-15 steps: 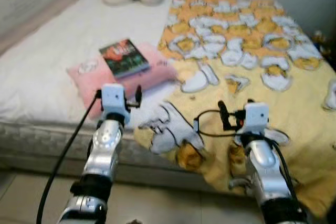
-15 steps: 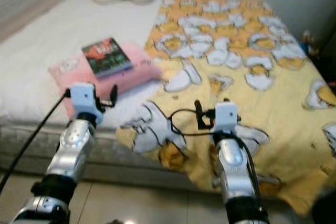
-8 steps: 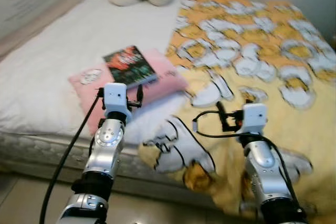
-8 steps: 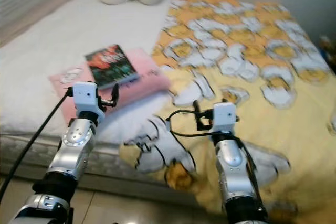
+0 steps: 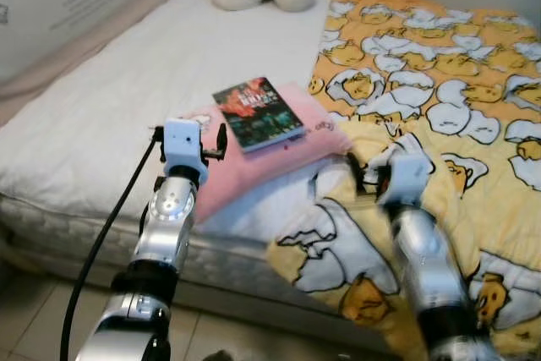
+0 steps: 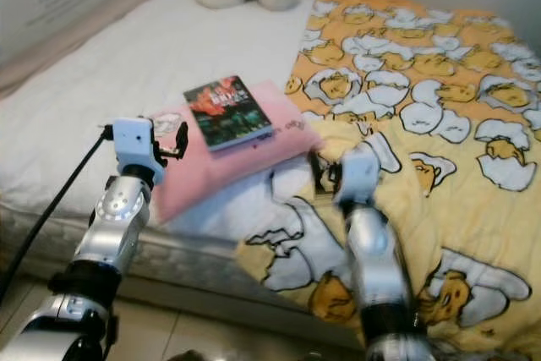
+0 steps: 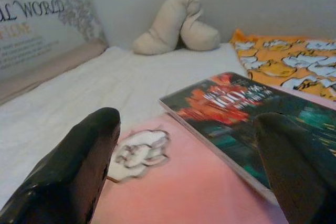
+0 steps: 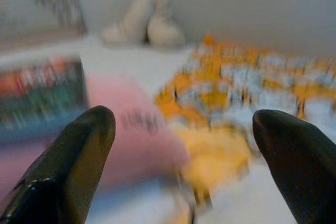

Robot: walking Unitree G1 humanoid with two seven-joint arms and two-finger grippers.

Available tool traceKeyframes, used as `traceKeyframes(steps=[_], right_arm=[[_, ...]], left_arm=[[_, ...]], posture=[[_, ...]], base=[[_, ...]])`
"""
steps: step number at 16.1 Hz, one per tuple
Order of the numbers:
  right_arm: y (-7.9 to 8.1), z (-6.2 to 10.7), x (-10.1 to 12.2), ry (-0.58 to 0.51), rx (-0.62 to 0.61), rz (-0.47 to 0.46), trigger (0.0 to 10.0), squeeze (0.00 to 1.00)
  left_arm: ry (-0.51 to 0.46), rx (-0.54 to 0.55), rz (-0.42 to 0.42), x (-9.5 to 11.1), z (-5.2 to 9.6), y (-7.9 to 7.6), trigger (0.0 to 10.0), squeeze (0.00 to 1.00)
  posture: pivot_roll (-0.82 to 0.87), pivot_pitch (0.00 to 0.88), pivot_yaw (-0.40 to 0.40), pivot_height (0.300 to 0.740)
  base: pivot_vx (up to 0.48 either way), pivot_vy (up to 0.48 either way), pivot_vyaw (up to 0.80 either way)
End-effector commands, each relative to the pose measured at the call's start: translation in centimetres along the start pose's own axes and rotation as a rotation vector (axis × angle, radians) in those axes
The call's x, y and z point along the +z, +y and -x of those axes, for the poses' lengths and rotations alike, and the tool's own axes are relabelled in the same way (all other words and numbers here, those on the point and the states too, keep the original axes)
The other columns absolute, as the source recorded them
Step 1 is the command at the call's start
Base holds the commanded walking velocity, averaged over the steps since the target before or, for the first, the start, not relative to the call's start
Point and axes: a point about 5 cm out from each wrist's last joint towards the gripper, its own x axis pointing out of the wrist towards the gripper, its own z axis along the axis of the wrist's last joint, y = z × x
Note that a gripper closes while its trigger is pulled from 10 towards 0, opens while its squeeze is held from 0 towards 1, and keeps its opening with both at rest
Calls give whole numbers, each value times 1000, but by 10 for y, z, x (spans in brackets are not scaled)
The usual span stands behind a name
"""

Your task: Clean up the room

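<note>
Book point(image 5: 257, 112) sits on the pink pillow point(image 5: 254, 158) near the bed's point(image 5: 101, 116) front edge, yellow blanket point(image 5: 439, 107) to the right. Left gripper point(image 7: 184, 182) hovers over the pillow's near-left end, fingers wide w/ nothing in them. Right gripper point(image 8: 184, 145) is by the pillow/blanket border, also spread wide, pic's blurry tho.

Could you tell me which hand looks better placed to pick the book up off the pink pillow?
Probably the left. The left hand is open and faces the book on the pink pillow, while the right hand, also open, hovers over the yellow duvet.
</note>
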Motion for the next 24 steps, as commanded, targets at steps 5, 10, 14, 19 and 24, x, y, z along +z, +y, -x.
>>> traceKeyframes(steps=[5,10,14,19,24], right_arm=[[-13,-31,39,-81,-68,-26,10000,0],[-22,40,6,-6,-272,104,10000,0],[-18,87,-11,67,-260,70,10000,0],[-15,77,-8,64,-234,54,10000,0],[-15,54,4,31,-184,75,10000,0]], left_arm=[[-32,-42,-93,23,-21,3,10000,0],[-68,-90,5,17,3,-4,10000,0],[-18,-191,94,-5,55,-24,10000,0],[-28,-210,68,4,31,-30,10000,0],[-2,-184,92,4,17,-29,10000,0]], posture=[[-13,0,27,740],[-33,0,50,740],[-56,0,59,740],[-78,0,60,740],[-84,0,51,740]], base=[[173,51,0],[0,0,0],[108,0,0],[455,0,0],[460,0,-314]])
